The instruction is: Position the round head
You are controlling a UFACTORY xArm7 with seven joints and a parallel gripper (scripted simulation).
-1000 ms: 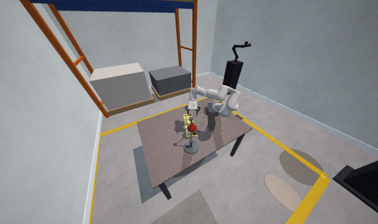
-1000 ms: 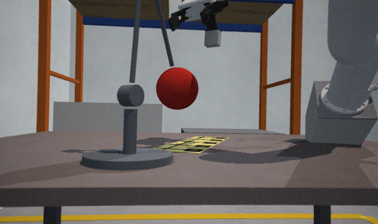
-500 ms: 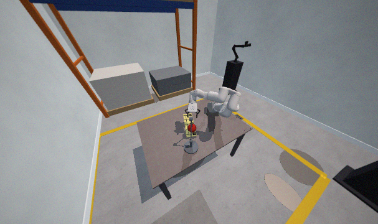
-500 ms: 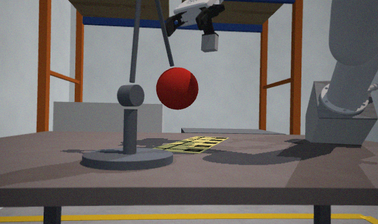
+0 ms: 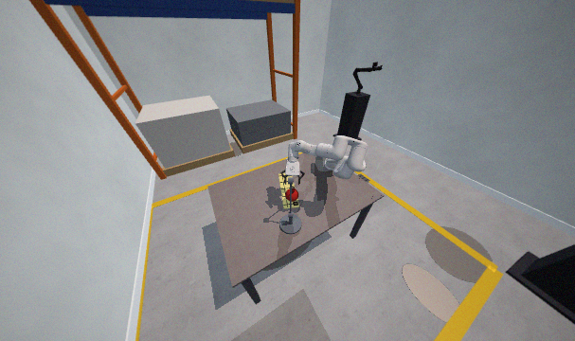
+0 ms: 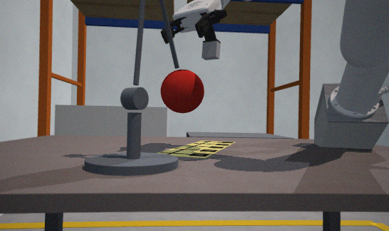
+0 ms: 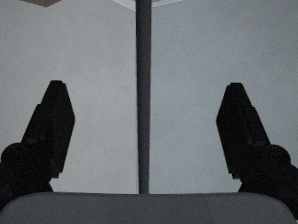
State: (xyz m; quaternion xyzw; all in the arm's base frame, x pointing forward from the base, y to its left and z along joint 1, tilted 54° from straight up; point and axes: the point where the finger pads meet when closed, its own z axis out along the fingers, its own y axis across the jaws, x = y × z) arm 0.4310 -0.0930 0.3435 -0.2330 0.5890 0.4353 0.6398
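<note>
The lamp's round foot [image 5: 291, 225] [image 6: 130, 165] stands on the bench. Its lower rod [image 6: 139, 45] rises from the grey joint [image 6: 134, 98]. A second rod [image 6: 170, 38] [image 7: 143, 110] slants down to the red round head [image 5: 292, 194] [image 6: 182, 91], which hangs clear of the bench. The yellow strip [image 5: 285, 190] [image 6: 203, 148] lies beyond the foot; which mark is under the head I cannot tell. My gripper [image 5: 293, 179] [image 6: 188, 44] [image 7: 146, 100] is open, above the head. In the wrist view the rod passes between the fingers, touching neither.
The arm's base [image 6: 348, 131] stands on the bench [image 5: 240, 227] [image 6: 245, 183] to the right of the lamp in the exterior view. A rack [image 5: 296, 71] [image 6: 304, 64] and large boxes [image 5: 183, 133] stand behind the bench. Shadows fall across the strip and the bench top.
</note>
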